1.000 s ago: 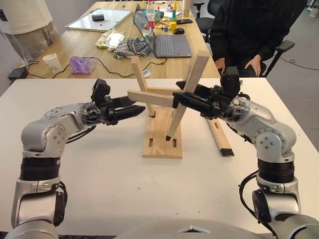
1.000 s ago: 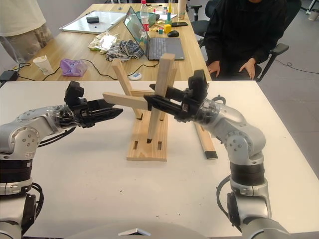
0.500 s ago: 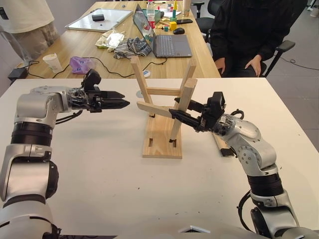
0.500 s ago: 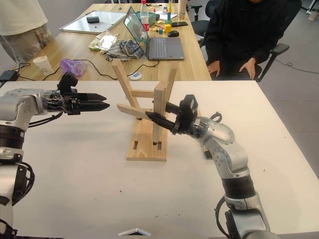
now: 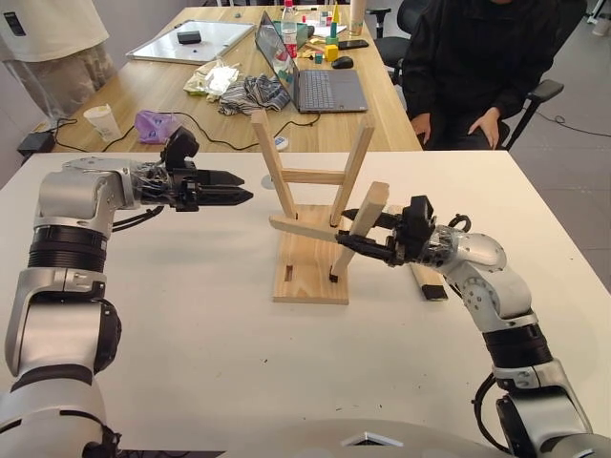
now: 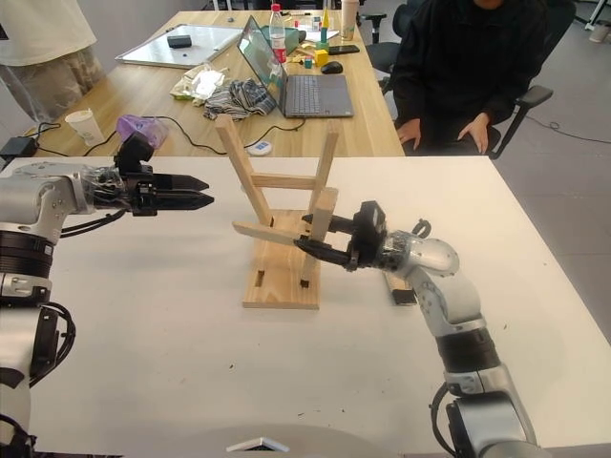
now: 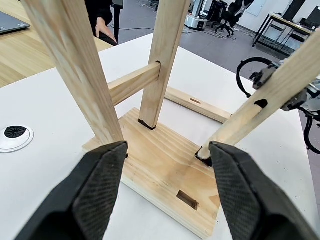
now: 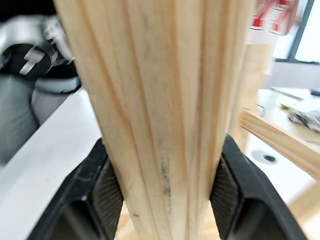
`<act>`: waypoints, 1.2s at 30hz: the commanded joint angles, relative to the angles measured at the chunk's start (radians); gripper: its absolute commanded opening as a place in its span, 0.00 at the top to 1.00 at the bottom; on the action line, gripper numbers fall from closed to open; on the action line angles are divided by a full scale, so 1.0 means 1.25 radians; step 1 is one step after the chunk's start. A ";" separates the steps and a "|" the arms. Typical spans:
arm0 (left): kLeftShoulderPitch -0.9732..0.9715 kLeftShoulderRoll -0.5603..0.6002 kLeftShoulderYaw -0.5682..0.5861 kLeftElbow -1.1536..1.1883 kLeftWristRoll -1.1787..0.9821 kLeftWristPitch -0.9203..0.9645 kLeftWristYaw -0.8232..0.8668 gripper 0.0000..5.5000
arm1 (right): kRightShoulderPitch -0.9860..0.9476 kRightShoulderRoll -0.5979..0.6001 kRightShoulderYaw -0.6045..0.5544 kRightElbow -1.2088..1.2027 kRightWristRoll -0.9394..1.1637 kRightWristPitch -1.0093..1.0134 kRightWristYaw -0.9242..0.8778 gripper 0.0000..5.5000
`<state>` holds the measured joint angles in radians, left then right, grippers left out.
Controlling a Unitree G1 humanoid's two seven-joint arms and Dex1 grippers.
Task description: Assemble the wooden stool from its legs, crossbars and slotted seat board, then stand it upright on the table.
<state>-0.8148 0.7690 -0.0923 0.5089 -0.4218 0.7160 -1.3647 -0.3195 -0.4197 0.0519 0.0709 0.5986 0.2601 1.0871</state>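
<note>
On the white worktop [image 5: 191, 363] the pale slotted wooden seat board [image 5: 307, 286] lies flat at the centre, with nothing clamping it. I judge that a sideways push on a leg could slide or tip the whole board.

Two light wooden legs, one at the board's 11 o'clock corner [image 5: 270, 162] and one at its 1 o'clock corner [image 5: 353, 164], stand in the far slots. A short wooden crossbar [image 5: 310, 176] joins them. A knock from the third leg could lever them out of their slots.

The third wooden leg [image 5: 370, 205] is pinched by the right end effector [image 5: 361, 248], which comes in from 3 o'clock. Its foot is at the slot in the board's 5 o'clock corner. The leg is tilted, so forcing it down could jam the tenon or chip the slot. A second crossbar [image 5: 301, 229] sticks out from it and could strike the 11 o'clock leg.

The left end effector [image 5: 243, 197] hovers at 10 o'clock, well apart from the stool. Its fingers are spread and hold nothing, so it gives no support.

The board's long axis runs from 12 to 6 o'clock. The held leg's long axis rises from its foot and leans toward 3 o'clock. Its crossbar points toward 9 o'clock. A spare wooden piece [image 7: 195, 103] lies flat on the worktop at 3 o'clock.
</note>
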 commanded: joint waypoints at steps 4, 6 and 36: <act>-0.042 -0.006 0.003 0.022 0.014 0.006 -0.008 0.46 | 0.028 -0.061 0.048 0.167 -0.077 0.028 0.087 0.62; -0.045 -0.008 0.005 0.021 0.011 0.012 -0.008 0.46 | 0.008 -0.079 0.081 0.163 -0.107 0.006 0.114 0.62; 0.324 -0.169 0.284 -0.351 -0.171 0.118 0.407 0.46 | -0.214 -0.169 0.513 0.263 -0.352 -0.020 0.282 0.62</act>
<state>-0.4380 0.5735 0.2349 0.1035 -0.6215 0.8723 -0.8957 -0.8073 -0.5672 0.4825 0.3206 0.4234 0.1902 1.4489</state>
